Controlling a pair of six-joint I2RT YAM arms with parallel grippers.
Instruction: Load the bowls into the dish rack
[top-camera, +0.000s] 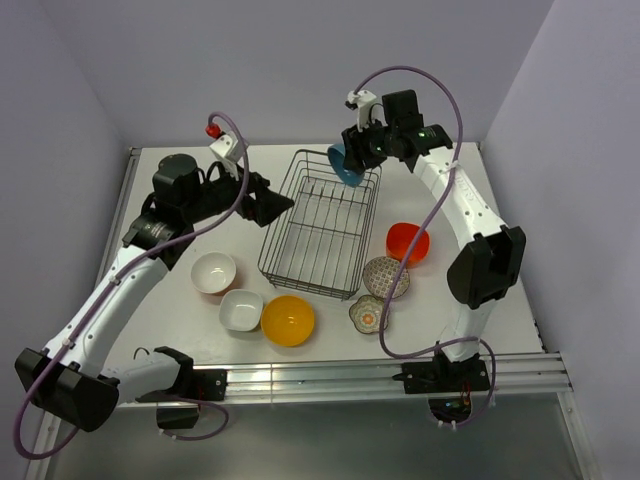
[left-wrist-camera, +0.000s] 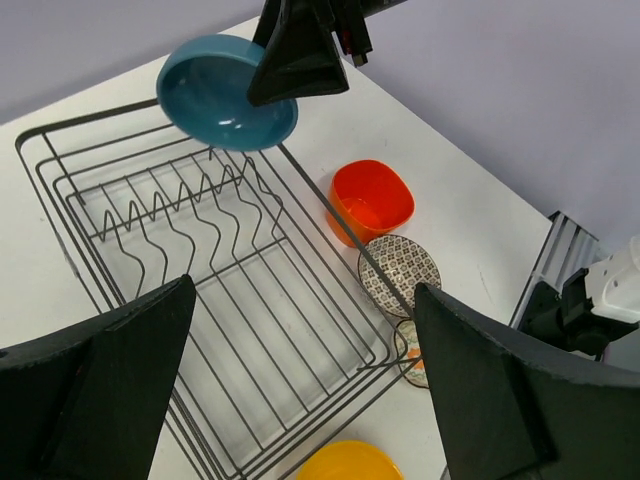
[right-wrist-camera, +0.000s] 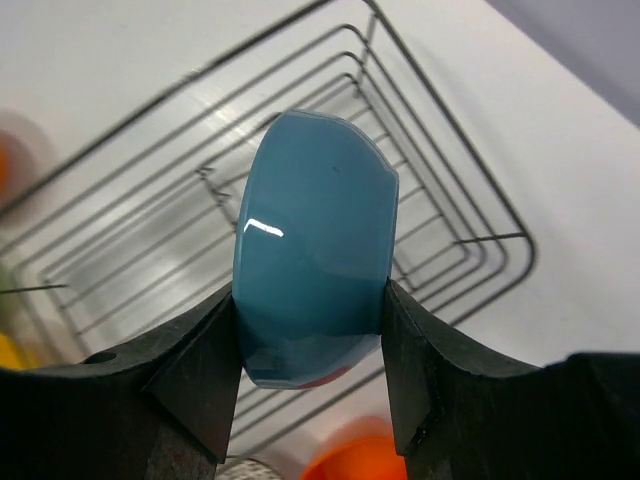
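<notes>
Upper centre in the top view, the right gripper (right-wrist-camera: 310, 300) clamps a glossy blue round bowl (top-camera: 343, 167) over the dark wire dish rack (top-camera: 305, 284); the left gripper (left-wrist-camera: 305, 290) gapes empty.

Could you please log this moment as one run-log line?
right gripper: shut on blue bowl over dish rack's far corner | left gripper: open, empty | dish rack: empty | other bowls: on table

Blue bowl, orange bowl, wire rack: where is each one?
Glossy round blue bowl (left-wrist-camera: 215, 100), left wrist view, on its inner hollow.
Squarish red-orange bowl (left-wrist-camera: 372, 195), left wrist view, on its inside bottom.
Dark metal-wire dish rack (top-camera: 306, 284), top view, on its near rim.
</notes>
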